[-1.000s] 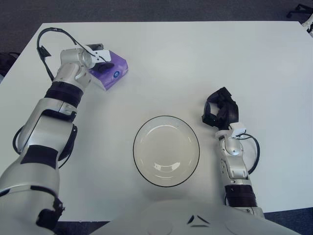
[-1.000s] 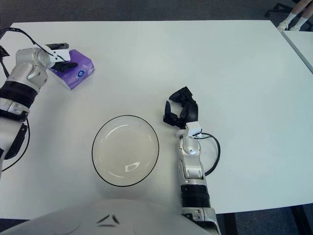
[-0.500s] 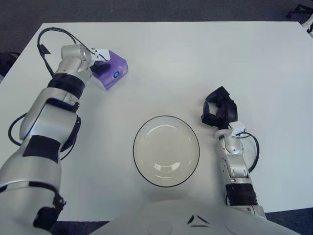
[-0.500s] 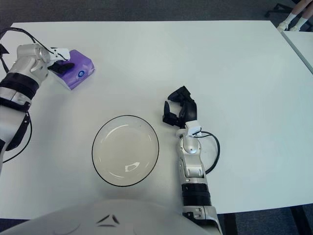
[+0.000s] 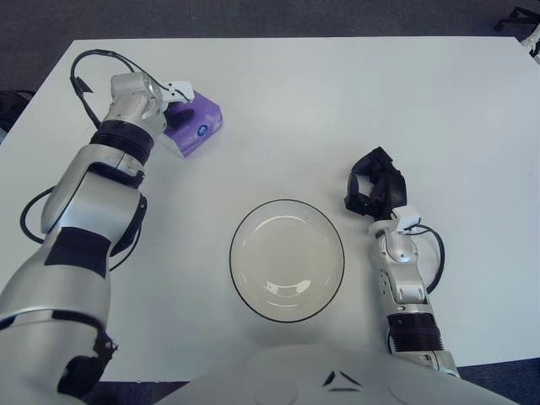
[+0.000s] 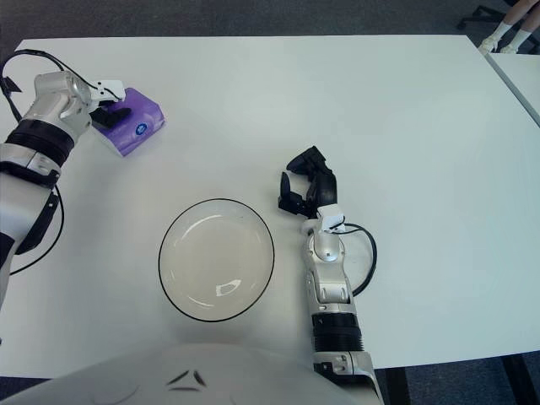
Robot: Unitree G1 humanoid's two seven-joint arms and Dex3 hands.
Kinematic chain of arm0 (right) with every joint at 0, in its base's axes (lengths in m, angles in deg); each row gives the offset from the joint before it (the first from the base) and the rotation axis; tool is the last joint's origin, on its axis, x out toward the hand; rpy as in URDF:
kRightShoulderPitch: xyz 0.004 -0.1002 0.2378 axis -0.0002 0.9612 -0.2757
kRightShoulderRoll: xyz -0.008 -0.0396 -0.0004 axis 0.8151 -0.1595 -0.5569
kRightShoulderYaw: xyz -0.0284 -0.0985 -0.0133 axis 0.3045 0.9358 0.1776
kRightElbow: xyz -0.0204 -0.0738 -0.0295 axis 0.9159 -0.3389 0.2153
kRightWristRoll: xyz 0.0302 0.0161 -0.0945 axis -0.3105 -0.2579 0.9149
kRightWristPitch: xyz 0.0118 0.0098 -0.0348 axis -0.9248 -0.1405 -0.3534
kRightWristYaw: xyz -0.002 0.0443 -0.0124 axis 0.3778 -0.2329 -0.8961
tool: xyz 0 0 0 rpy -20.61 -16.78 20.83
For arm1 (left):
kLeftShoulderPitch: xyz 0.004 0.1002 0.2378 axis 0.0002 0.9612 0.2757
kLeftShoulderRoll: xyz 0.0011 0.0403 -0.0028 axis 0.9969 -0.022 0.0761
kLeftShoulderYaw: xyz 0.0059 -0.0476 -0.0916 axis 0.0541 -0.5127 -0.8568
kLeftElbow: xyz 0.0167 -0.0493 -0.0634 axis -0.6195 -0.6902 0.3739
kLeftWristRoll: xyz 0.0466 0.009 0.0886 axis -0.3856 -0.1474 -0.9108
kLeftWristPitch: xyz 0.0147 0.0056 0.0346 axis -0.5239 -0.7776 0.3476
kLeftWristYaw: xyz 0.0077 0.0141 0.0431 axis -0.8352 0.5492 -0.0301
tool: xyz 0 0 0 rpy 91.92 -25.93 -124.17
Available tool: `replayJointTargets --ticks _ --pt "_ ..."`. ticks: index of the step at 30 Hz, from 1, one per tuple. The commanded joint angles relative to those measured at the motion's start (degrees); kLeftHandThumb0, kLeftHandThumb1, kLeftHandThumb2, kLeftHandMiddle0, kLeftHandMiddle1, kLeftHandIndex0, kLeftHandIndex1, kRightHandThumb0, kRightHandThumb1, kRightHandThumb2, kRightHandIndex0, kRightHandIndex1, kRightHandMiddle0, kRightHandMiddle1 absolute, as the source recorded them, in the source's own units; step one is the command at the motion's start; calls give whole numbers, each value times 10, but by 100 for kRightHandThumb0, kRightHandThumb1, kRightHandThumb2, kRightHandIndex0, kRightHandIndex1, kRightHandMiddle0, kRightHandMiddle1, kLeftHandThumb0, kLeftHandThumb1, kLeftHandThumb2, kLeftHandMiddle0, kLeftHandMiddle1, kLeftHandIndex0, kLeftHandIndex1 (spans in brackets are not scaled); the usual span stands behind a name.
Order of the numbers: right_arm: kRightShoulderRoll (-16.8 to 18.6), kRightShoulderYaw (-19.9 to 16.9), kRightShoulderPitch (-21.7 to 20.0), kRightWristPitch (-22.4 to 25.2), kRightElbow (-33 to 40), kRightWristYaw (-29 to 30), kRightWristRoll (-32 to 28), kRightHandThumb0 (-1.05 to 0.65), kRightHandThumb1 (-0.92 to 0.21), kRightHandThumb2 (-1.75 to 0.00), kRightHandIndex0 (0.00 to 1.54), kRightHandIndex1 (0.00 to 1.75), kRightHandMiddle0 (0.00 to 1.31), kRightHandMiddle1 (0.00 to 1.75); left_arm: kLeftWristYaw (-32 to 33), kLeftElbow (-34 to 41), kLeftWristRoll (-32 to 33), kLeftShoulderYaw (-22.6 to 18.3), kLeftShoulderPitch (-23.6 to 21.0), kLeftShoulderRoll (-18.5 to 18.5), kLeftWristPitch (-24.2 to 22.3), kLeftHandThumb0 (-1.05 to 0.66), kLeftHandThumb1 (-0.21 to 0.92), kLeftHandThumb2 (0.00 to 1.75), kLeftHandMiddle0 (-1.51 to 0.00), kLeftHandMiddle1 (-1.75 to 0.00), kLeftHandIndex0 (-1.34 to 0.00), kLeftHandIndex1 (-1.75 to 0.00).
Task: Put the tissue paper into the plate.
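Observation:
A purple tissue pack lies on the white table at the far left. My left hand is at the pack's far-left end, with a white thumb on its far side and dark fingers over its top. The pack still touches the table. A clear round plate with a dark rim sits near the table's front middle, with nothing in it. My right hand shows just right of the plate, its black fingers curled and holding nothing.
A black cable loops by my left wrist near the table's far-left corner. Another cable loops beside my right forearm. The table's left edge runs close to my left arm.
My left wrist has turned and shifted slightly toward the far side over the pack, which has nudged a little to the right. My right hand has barely moved.

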Motion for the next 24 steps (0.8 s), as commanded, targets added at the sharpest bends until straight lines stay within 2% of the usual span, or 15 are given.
replayJointTargets --ticks 1,5,12,19,24 --pt "4 12 45 77 -58 -10 0 -44 -45 -115 92 175 50 175 -33 25 14 -4 -4 8 -17 -105 92 116 0 0 0 -5" --pt "6 12 46 77 -58 -8 -3 -44 -46 -115 93 175 50 175 -54 65 18 -6 8 21 -31 -105 92 118 0 0 0 -2" --pt "10 10 49 70 -61 -7 -10 -43 -47 -113 92 175 49 175 -140 263 14 -16 63 74 -92 -105 92 121 0 0 0 0" --pt "8 9 53 81 -54 -7 -7 -43 -48 -112 92 175 49 175 -153 345 9 -20 88 87 -114 -105 92 122 0 0 0 0" --pt "4 11 54 84 -50 -9 -4 -43 -48 -112 93 175 49 175 -158 385 -2 -9 93 91 -120 -105 92 123 0 0 0 0"
